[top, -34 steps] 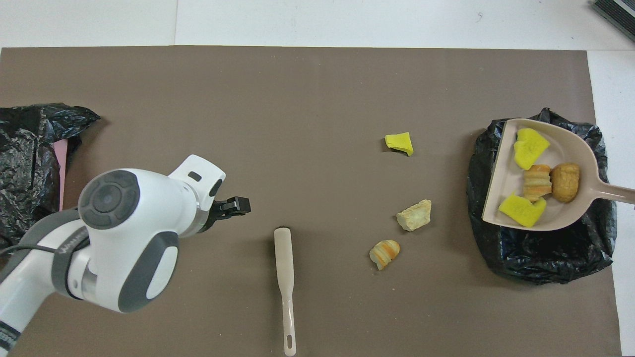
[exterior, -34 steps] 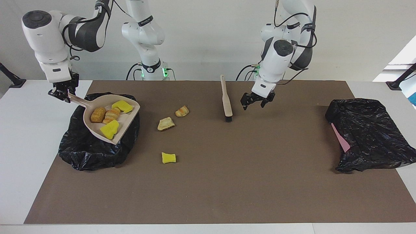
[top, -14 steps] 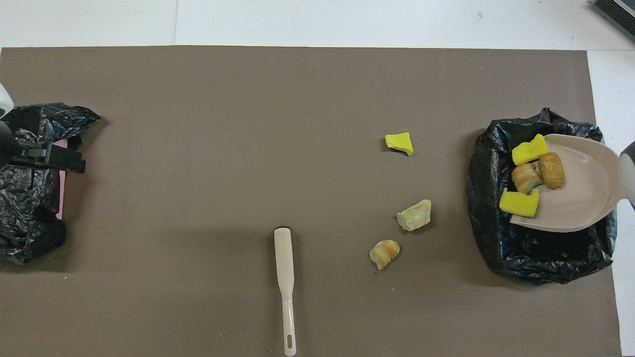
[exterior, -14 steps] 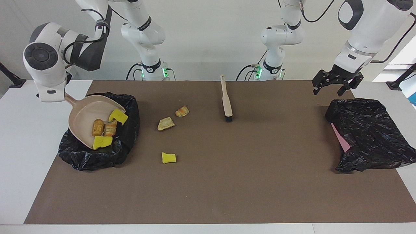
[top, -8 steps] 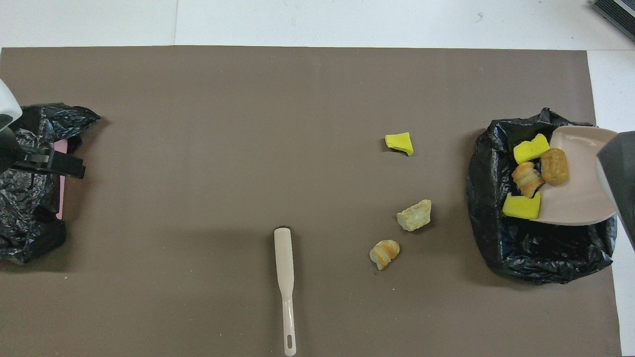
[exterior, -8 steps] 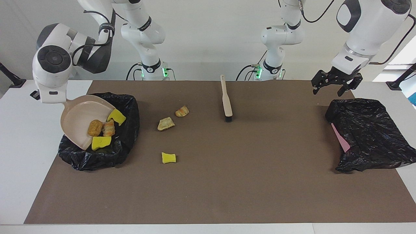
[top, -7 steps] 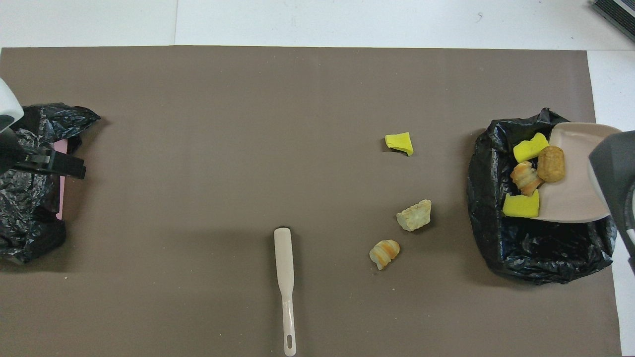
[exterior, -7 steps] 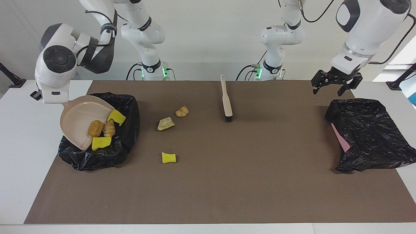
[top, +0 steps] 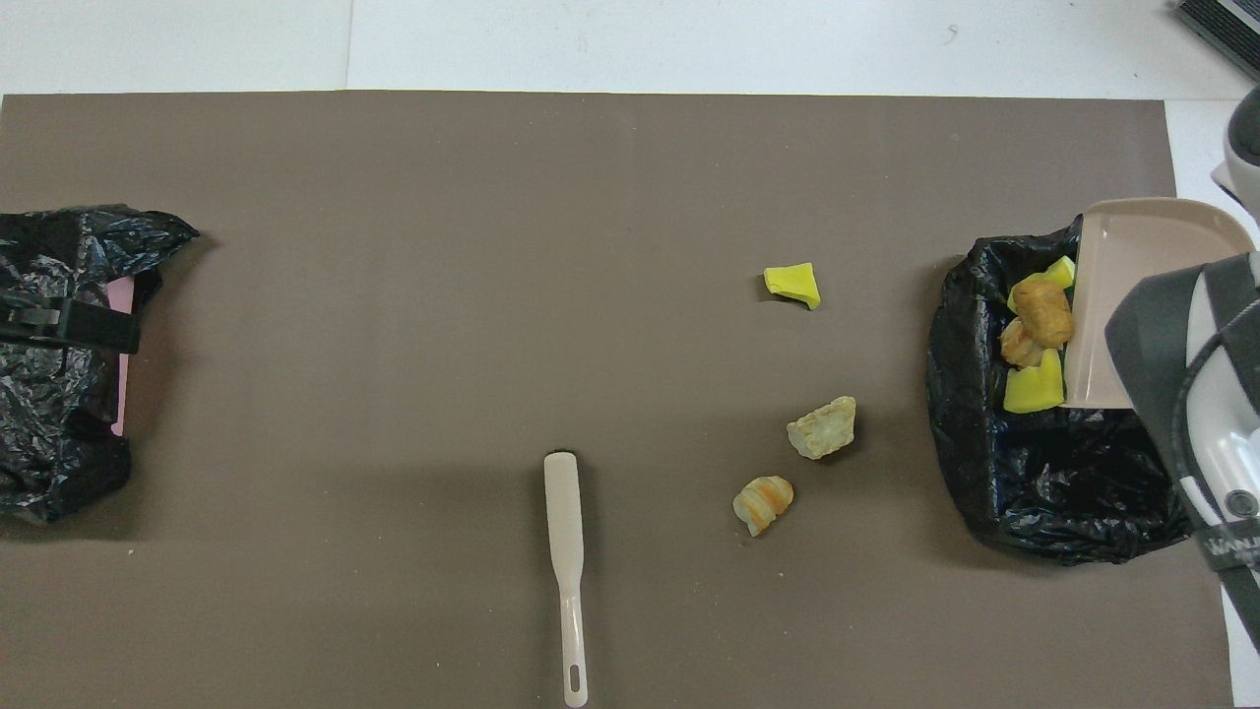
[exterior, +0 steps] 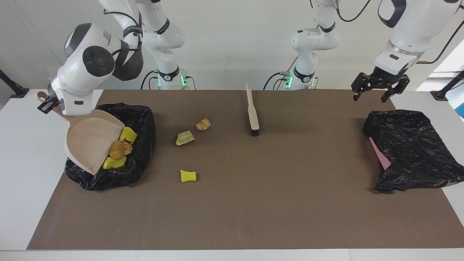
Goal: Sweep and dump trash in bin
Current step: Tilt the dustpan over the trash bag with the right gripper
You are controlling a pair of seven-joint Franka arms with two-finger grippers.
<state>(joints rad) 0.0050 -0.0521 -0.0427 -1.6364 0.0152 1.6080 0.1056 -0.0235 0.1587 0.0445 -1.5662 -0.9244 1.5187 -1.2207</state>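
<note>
Right gripper [exterior: 46,103] clamped the beige plastic dustpan [exterior: 88,139], tipped steeply over the black-lined bin [exterior: 143,119] at the right arm's table end with trash [exterior: 119,148] still at the pan's lip; left gripper [exterior: 378,87] waited open over the table's other end.

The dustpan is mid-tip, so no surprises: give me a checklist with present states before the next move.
1. Right hand shut on dustpan handle: ok.
2. Dustpan tilted with its lip over the black bin bag: ok.
3. Pan emptied: not ok; yellow sponge chunks and brown lumps sit at its lip.
4. Mat swept: not ok; one yellow chunk and two bread-like bits lie loose.
5. Brush free on the mat: ok.
6. Left hand open, holding nothing, over the table edge by the second bag: ok.
</note>
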